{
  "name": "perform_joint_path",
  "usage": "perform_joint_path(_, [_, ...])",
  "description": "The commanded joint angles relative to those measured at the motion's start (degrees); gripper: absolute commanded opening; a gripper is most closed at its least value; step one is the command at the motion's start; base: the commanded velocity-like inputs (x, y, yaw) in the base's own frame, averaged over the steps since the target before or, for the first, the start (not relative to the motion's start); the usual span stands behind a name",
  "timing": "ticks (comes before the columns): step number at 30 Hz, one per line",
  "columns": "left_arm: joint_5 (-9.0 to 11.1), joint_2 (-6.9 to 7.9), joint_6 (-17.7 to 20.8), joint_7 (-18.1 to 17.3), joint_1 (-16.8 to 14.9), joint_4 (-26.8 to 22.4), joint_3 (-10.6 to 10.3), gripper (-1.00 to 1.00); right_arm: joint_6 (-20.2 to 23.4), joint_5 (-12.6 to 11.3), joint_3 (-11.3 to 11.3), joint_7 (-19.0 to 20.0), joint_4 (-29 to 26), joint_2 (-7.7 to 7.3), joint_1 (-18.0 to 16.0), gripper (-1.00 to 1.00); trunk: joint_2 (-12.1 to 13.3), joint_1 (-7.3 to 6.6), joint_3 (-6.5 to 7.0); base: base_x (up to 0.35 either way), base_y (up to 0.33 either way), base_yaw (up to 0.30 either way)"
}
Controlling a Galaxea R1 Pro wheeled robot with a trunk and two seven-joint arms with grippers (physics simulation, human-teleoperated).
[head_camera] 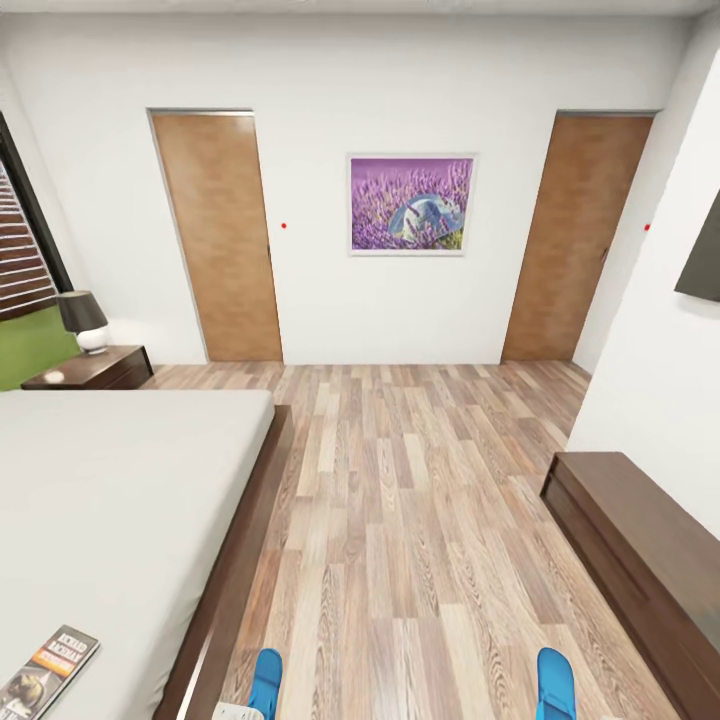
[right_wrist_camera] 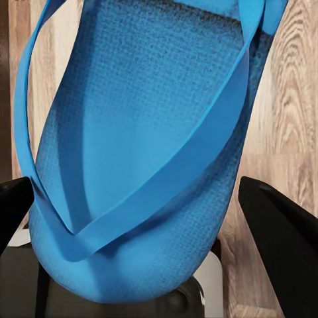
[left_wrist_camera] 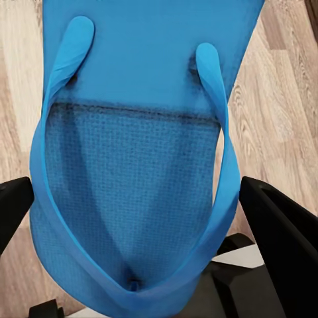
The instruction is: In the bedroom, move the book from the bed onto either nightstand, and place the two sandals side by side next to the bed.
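One sandal [left_wrist_camera: 132, 172] is gripped in the left pincer [left_wrist_camera: 142, 218], the other sandal [right_wrist_camera: 146, 152] in the right pincer [right_wrist_camera: 146, 218], seemingly for carrying bedside.

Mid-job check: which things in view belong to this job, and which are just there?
Job:
book on the bed
left sandal
right sandal
nightstand

Just there:
lamp
painting
two doors
low cabinet
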Motion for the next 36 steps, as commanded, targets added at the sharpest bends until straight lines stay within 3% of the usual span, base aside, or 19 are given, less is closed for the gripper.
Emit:
perform_joint_path(1, [-0.6,0.02,-0.3,-0.1,-0.1,0.0,0.5,-1.00,-0.1,-0.5,0.5,0.2,0.0,-0.03,-0.1,-1.00,-0.1,0.03,-0.10,0.000,0.000,0.000])
perform_joint_path(7, [-0.6,0.03,-0.2,-0.1,-0.1,0.0,0.5,-1.00,-0.1,-0.5,0.5,0.2,0.0,-0.02,-0.1,-1.00,-0.1,0.03,-0.07,0.164,0.000,0.000])
perform_joint_path(36, [-0.6,0.01,-0.2,-0.2,-0.1,0.0,0.5,-1.00,-0.1,-0.1,0.6,-0.2,0.0,0.30,-0.1,-1.00,-0.1,0.03,-0.07,0.332,0.000,0.000])
